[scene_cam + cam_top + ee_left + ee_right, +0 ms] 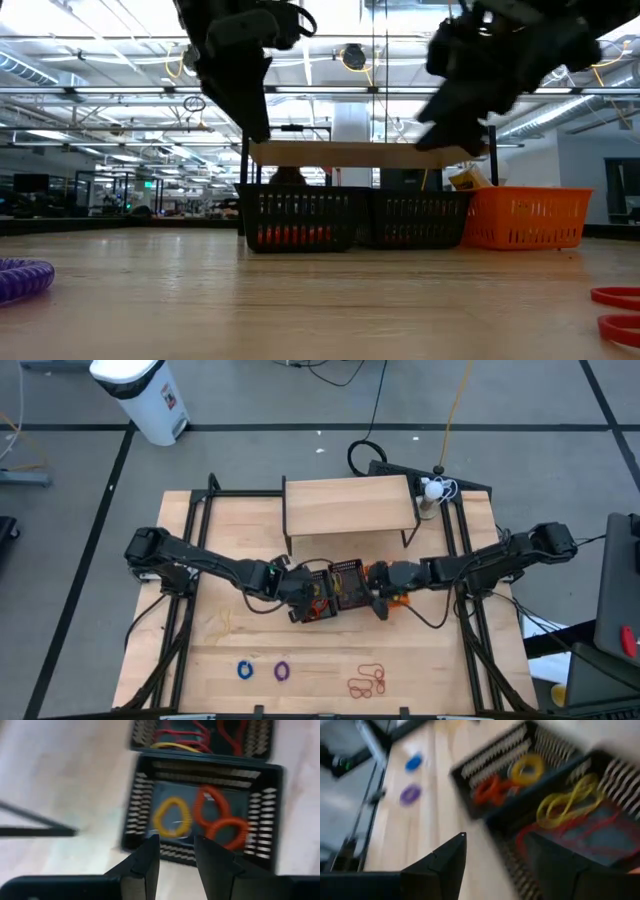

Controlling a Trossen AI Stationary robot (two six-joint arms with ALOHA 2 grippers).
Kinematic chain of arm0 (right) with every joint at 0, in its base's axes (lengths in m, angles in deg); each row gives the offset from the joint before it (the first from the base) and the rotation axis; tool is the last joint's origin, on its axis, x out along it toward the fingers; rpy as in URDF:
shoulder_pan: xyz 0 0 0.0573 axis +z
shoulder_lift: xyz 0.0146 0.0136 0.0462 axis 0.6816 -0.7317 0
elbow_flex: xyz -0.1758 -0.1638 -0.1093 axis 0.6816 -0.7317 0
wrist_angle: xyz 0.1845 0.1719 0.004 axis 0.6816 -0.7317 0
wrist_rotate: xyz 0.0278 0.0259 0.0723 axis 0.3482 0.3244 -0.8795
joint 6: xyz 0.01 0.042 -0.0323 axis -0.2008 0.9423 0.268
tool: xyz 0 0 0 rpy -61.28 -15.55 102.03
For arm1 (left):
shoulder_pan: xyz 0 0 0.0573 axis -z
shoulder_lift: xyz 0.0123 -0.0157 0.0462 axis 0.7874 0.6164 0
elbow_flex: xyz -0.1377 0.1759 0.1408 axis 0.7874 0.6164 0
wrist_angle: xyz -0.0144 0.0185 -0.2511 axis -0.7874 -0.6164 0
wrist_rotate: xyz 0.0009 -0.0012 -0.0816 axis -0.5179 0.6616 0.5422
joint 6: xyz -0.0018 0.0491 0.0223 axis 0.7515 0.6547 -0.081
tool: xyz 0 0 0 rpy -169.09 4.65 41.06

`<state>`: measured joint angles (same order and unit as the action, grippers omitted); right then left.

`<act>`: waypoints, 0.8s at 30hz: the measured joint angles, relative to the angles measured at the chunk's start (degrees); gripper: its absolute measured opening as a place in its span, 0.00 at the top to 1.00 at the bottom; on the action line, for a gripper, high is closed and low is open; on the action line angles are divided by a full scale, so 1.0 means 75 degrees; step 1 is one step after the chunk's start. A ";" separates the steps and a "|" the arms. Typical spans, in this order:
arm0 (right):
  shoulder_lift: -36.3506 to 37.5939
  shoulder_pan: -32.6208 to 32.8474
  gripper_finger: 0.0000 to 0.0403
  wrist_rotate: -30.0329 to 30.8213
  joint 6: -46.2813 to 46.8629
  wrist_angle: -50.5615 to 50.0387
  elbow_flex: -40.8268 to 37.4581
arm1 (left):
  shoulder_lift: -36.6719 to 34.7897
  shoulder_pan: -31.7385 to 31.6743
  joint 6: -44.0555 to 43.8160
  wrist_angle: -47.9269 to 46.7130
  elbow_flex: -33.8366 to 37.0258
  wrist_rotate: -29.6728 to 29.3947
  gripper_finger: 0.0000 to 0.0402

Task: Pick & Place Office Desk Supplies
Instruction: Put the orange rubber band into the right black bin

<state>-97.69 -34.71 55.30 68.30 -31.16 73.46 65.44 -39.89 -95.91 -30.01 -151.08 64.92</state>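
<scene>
We found both grippers above the black baskets [145, 810]: left gripper [176, 851] fingers apart, empty; right gripper [495, 852] fingers apart, empty.

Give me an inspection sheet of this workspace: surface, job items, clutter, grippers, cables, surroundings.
Surface: wooden table, bare in large parts.
Job's things: blue coil ring, purple coil ring and red rubber bands loose near the front edge; yellow coil ring and orange coil rings in a black basket; second black basket with rubber bands beside it, then an orange basket.
Clutter: nothing seen.
Grippers: left gripper open over a black basket; right gripper open over the baskets.
Cables: black cable coiled behind the wooden shelf.
Surroundings: white bin on the floor.
</scene>
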 joint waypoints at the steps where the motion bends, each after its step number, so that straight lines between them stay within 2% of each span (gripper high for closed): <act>1: 0.0000 0.0151 0.50 -0.0116 0.0103 -0.0151 -0.0001 | 0.0094 0.0000 0.0102 0.0137 0.0000 0.0189 0.69; 6: 0.0000 0.1125 0.50 -0.0562 0.0132 -0.0113 0.0000 | 0.0403 0.0003 0.0616 0.0823 0.0000 0.1568 0.69; 10: -0.0002 0.2090 0.50 -0.0551 0.0137 -0.0069 0.0000 | 0.0467 0.0060 0.0593 0.1148 0.0000 0.2378 0.69; 15: -0.0298 0.3253 0.50 0.0204 0.0360 -0.0033 -0.0001 | 0.0458 0.0329 0.0435 0.1571 0.0000 0.2401 0.69; 18: -0.0795 0.3688 0.51 0.0608 0.0352 0.0284 0.0000 | 0.0458 0.0547 0.0441 0.1849 0.0000 0.2401 0.69; 21: -0.1580 0.3898 0.52 0.0613 0.0210 0.0950 -0.0001 | 0.0458 0.0768 0.0439 0.1966 0.0000 0.2401 0.69; 24: -0.2444 0.3908 0.52 0.0141 0.0151 0.1779 -0.0003 | 0.0458 0.0973 0.0466 0.2032 0.0000 0.2401 0.69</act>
<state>-116.02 -5.39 56.35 69.43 -17.81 73.44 68.87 -32.59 -92.41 -14.77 -151.08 82.92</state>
